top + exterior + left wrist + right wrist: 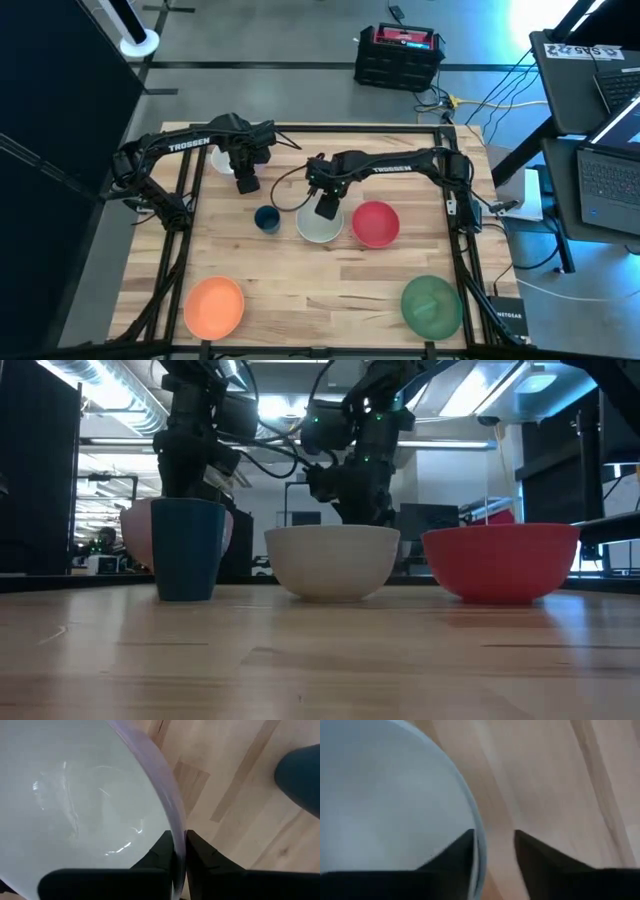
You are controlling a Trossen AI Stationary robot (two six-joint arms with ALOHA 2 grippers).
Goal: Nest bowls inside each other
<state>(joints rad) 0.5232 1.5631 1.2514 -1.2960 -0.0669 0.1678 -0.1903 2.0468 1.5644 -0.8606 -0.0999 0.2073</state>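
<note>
Left gripper [179, 851]: clamped on the rim of the white bowl [75, 805] near the worktop's [330, 290] far edge, a rim pinch suited to lifting. Right gripper [492, 845]: jaws straddling the mint-white bowl's [320, 226] rim at mid-worktop, a gap showing, not yet gripping. Red bowl [376, 223] just beside it; blue cup [267, 218] on its other side. Orange bowl [214, 306] and green bowl [431, 303] at the near corners, unnested.
</note>
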